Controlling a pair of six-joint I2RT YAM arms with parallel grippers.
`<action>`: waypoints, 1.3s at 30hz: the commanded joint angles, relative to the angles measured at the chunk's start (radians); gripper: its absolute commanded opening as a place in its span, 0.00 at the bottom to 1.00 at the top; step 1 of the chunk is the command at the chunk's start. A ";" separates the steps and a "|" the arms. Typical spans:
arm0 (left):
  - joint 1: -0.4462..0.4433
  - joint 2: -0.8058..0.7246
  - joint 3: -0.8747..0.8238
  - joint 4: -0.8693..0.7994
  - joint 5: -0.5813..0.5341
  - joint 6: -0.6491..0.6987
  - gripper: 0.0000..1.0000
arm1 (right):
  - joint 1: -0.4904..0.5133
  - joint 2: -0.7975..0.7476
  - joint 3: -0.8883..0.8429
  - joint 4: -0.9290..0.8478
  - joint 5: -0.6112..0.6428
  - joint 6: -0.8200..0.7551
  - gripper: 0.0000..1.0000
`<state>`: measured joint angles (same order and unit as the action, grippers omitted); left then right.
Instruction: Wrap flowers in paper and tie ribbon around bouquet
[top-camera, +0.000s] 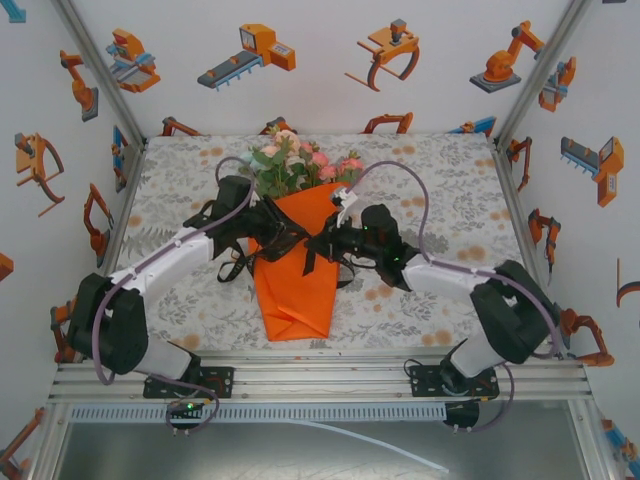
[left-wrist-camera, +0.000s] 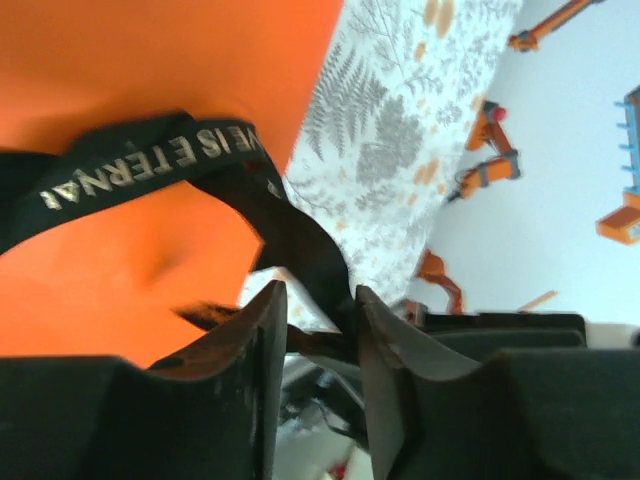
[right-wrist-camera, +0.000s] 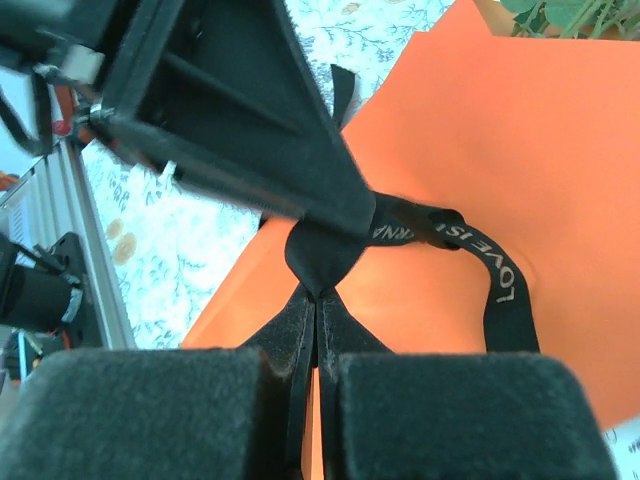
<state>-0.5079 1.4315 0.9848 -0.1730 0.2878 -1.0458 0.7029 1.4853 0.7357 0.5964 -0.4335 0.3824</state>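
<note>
right hand (right-wrist-camera: 318, 318) is pressed together on a fold of the ribbon (right-wrist-camera: 500, 280), which is pinched just above the middle of the bouquet (top-camera: 295, 270). the bouquet is laid on the tabletop (top-camera: 450, 200) with its tip toward the arms. left hand (left-wrist-camera: 318, 300) is held partly spread at the bouquet's left side, and a strand of the ribbon is seen passing loosely through the gap between its fingers rather than being gripped. the ribbon is wound across the waist of the orange paper (top-camera: 295, 300), lettering outward, with slack loops hung off the bouquet's left edge. the flowers (top-camera: 295, 165) are bunched at the bouquet's far, open end. the step in hand is judged to be the tying of the knot, as the wrapping looks done. for it to be done well, the pinched fold should be clamped firmly while the free strand is taken up close to the crossing, so that little slack is left. the two ends are best drawn apart level across the bouquet, not upward, lest the thin paper be dented or the cone be lifted and unrolled. the band should be held at the bouquet's waist, since it could be slid toward the narrow tip and loosened.
</note>
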 joint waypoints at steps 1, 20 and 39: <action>-0.001 -0.099 0.077 -0.140 -0.247 0.369 0.46 | -0.016 -0.119 -0.005 -0.186 -0.008 -0.051 0.00; 0.062 0.014 -0.039 -0.313 -0.193 0.746 0.50 | -0.122 -0.182 0.119 -0.564 0.090 -0.210 0.00; 0.306 -0.236 -0.174 -0.385 -0.428 0.152 0.51 | -0.137 -0.162 0.130 -0.572 0.101 -0.188 0.00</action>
<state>-0.2401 1.1793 0.8211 -0.4316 -0.1120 -0.6273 0.5716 1.3148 0.8333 0.0143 -0.3420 0.1860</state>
